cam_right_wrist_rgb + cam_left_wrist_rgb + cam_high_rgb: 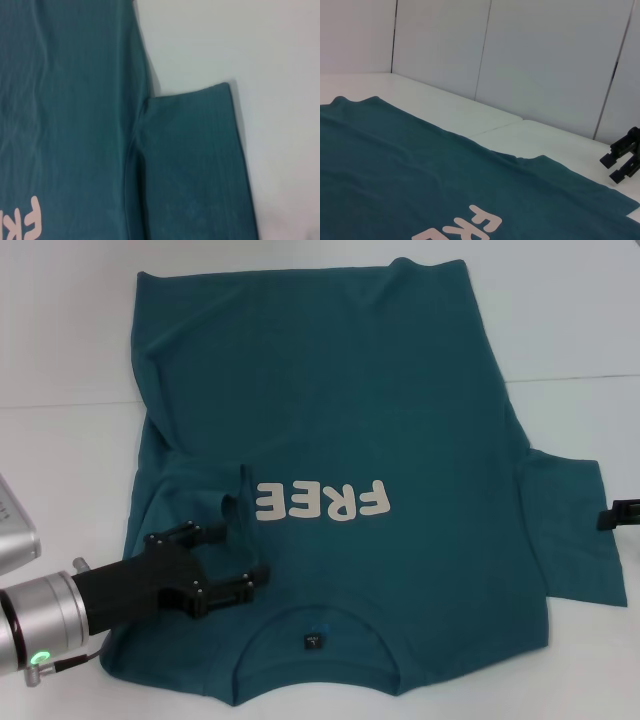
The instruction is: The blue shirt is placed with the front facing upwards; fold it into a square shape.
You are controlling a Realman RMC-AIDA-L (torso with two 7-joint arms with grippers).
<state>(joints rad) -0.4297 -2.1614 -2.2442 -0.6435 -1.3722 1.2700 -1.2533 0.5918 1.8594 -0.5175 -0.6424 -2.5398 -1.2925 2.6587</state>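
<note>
Head view is showing the blue shirt (400, 410) lying front-up across the white desk (60, 450), its left sleeve already turned in over the chest, while the left pincer (222, 565) is hovering there with fingers apart. Being soft, light cloth, it is likely drooping and creasing when lifted, so pinching the right sleeve (575, 530) hem looks best; the right pincer (618, 516) is barely showing beside it, and I cannot tell its state.

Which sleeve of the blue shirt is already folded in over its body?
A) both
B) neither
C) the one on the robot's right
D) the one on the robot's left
D: the blue shirt has its left-side sleeve lying over the chest beside the left gripper, while the right-side sleeve lies spread flat on the table.
</note>
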